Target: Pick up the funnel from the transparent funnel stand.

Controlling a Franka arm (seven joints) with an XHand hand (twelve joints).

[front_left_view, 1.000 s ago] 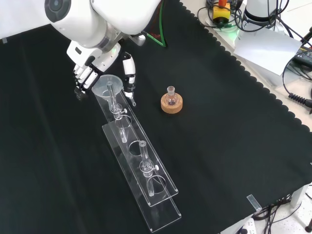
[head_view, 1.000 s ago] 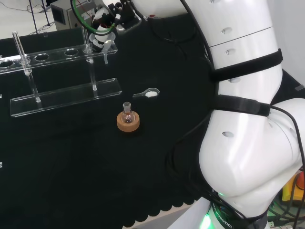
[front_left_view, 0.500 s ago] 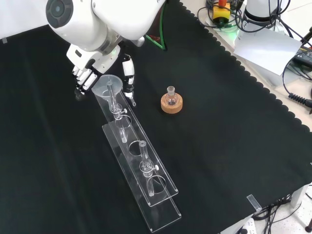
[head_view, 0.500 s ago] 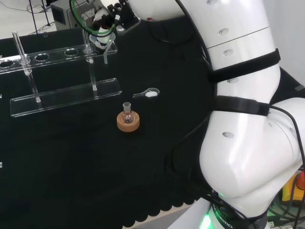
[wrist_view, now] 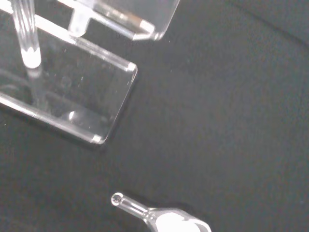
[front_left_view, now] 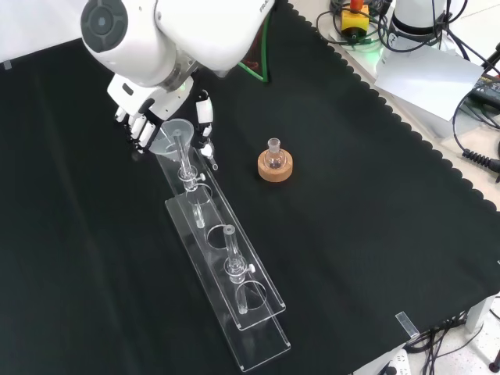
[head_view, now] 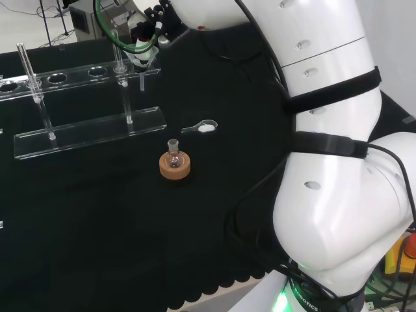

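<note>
The hand (front_left_view: 148, 117), fingers curled around the funnel (front_left_view: 175, 133), holds it at the funnel stand's (front_left_view: 226, 258) end.

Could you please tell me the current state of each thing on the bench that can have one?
Hand: fingers curled round the funnel.
Funnel: held at the stand's end hole, stem pointing down.
Funnel stand: upright on the cloth.
Flask: upright on its cork ring.

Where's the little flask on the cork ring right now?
In the front view the small flask sits on its cork ring right of the transparent funnel stand, standing apart from it on the black cloth.
</note>
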